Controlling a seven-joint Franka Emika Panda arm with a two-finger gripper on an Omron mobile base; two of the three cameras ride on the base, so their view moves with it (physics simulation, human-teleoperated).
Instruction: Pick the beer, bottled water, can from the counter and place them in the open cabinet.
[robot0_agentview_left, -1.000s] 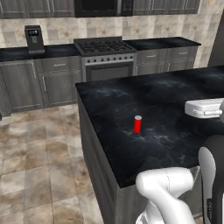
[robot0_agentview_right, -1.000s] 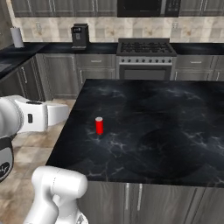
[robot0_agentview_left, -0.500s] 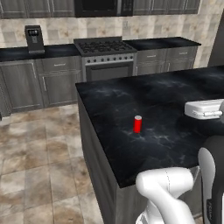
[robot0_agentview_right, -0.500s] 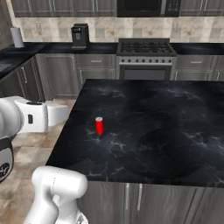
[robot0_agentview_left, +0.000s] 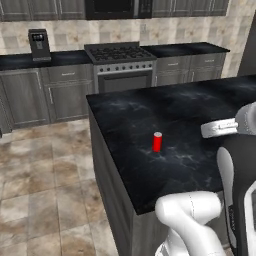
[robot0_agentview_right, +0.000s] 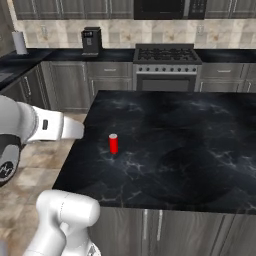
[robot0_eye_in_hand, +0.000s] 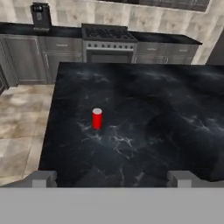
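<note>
fingers (robot0_eye_in_hand: 43, 178) wide apart, empty, well short of the can (robot0_eye_in_hand: 97, 118)

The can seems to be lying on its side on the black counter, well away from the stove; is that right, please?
Not quite: the can stands upright on the counter, as the hand view shows. It is indeed well away from the stove.

Counter (robot0_agentview_left: 200, 150) is showing black marble-look stone, white-veined, polished and faintly glossy; its base panels are reading as grey wood grain, matt. Can (robot0_agentview_left: 157, 142) is looking like smooth red-painted metal with a silvery top. Stove (robot0_agentview_right: 167, 62) is presenting brushed steel. Floor (robot0_agentview_left: 45, 190) is appearing as mottled beige stone tile, low sheen. Backsplash (robot0_agentview_left: 65, 35) is looking like pale stone tile.
</note>
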